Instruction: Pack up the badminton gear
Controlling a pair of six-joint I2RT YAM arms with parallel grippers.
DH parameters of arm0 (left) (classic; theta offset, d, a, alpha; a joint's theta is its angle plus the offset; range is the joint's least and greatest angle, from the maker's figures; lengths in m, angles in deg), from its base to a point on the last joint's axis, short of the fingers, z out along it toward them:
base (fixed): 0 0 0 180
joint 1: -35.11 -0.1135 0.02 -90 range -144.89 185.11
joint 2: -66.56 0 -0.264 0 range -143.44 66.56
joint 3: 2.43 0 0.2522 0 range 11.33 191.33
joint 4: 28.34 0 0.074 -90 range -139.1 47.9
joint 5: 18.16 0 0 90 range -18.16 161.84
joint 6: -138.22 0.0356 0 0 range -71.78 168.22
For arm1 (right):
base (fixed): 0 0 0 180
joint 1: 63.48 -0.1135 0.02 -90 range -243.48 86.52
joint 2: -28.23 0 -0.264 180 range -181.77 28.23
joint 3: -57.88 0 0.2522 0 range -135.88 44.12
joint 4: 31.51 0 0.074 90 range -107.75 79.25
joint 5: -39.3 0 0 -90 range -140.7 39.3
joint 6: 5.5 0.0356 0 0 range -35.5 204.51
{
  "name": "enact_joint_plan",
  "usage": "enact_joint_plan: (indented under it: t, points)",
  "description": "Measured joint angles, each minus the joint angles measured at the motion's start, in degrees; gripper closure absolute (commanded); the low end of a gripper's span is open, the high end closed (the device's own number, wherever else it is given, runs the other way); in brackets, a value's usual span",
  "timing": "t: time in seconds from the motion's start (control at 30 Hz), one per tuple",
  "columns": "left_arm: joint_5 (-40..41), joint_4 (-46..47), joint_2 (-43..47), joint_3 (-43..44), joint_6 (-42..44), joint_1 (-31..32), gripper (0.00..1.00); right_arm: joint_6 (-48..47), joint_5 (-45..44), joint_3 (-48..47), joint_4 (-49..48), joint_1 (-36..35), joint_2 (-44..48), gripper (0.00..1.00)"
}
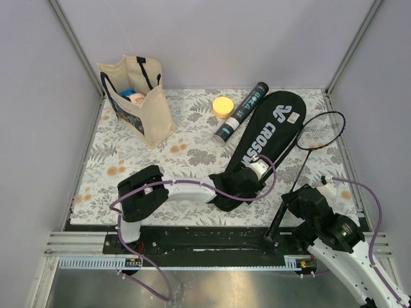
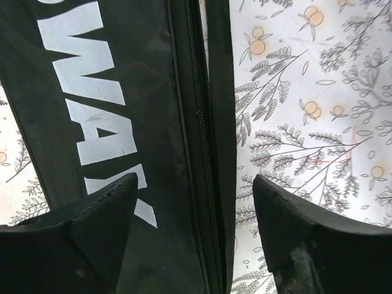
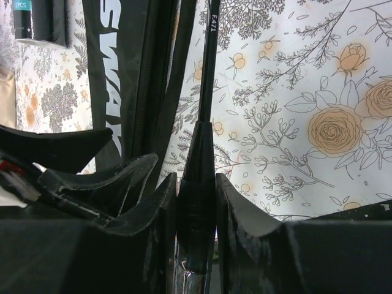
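Note:
The black "CROSSWAY" cover (image 1: 266,135) lies flat on the floral mat, wide end far. My left gripper (image 1: 249,181) is open just above its narrow near end, jaws straddling the zipper edge (image 2: 202,122) of the cover (image 2: 122,92) without gripping it. My right gripper (image 1: 290,206) is shut on the handle (image 3: 196,184) of a thin black racket (image 1: 320,130), whose head rests right of the cover. The black lettered tube (image 1: 242,112) lies left of the cover. A second racket and the shuttlecocks are not in view.
A beige tote bag (image 1: 136,99) with dark handles stands at the back left, with small items inside. A round yellow object (image 1: 223,106) sits beside the tube. Grey walls enclose the mat, and a black rail (image 1: 205,240) runs along the near edge.

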Motion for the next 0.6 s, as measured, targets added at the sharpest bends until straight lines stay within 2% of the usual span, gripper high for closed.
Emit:
enact_joint_plan:
  t: [0.13,0.43,0.6]
  points:
    - [0.9,0.0,-1.8,0.3,0.4,0.1,0.36,0.6,0.9,1.0,0.0,0.0,1.0,1.00]
    - [2.9,-0.2,-2.8,1.9,0.5,0.1,1.00,1.7,3.8,2.4,0.0,0.0,4.8,1.00]
    - [2.5,-0.2,-2.8,3.0,0.0,0.1,1.00,3.2,5.8,2.9,0.0,0.0,7.9,1.00]
